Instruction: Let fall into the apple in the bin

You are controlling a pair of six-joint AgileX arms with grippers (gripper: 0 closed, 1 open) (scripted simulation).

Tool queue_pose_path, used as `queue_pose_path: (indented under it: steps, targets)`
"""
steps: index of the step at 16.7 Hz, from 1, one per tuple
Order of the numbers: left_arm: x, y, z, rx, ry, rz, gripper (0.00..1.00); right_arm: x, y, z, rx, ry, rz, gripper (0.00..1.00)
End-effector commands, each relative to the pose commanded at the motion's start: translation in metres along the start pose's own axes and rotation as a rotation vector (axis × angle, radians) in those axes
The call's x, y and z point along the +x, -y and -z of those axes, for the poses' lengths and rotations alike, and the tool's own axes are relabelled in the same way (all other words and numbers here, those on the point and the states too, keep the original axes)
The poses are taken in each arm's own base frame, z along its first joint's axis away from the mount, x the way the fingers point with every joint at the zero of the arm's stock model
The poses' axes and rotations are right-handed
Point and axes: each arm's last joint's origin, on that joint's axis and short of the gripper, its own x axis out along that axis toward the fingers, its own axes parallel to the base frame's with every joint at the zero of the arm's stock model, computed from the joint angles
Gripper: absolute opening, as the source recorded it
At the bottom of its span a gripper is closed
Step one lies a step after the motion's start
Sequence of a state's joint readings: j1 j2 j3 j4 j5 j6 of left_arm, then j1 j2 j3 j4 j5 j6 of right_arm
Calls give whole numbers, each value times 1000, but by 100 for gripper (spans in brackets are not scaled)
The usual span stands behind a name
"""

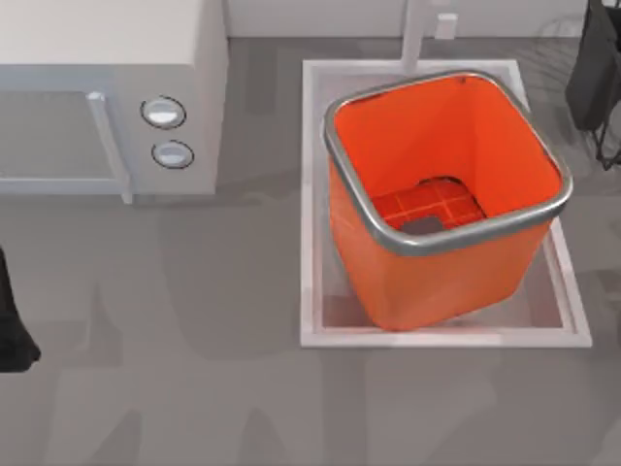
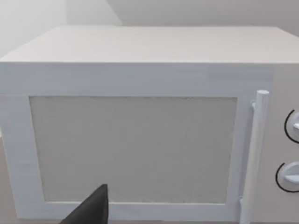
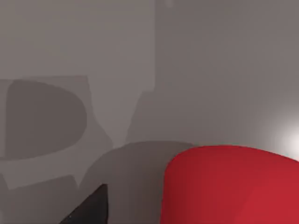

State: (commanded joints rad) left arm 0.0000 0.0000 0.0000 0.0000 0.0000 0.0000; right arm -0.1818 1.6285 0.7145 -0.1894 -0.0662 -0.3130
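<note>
The bin [image 1: 441,209] is a large orange square tub with a grey metal rim, standing upright in a shallow white tray [image 1: 312,194] right of the table's centre. Its gridded bottom is bare. The apple [image 3: 233,186] appears as a glossy red round shape very close to the right wrist camera, over a grey surface. My right gripper [image 1: 594,78] is out of the top camera's view and apart from the bin. My left gripper [image 1: 10,335] is parked at the left edge.
A white microwave [image 1: 107,97] with a bar handle and two round knobs stands at the back left, its door [image 2: 133,149] closed and facing the left wrist camera. Grey tabletop stretches across the front and the left of the tray.
</note>
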Motion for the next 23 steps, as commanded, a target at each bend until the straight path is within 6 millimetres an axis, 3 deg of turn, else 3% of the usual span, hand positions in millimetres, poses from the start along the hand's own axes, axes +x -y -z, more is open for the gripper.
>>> queue_pose_path:
  steps: [3,7,20,23]
  targets:
    - [0,0,0,0,0,0,100,21,-1,3,0,-3,-1,100]
    - [0,0,0,0,0,0,100,23,-1,3,0,-4,-1,100]
    - [0,0,0,0,0,0,100,23,-1,3,0,-4,-1,2]
    - [0,0,0,0,0,0,100,23,-1,3,0,-4,-1,0]
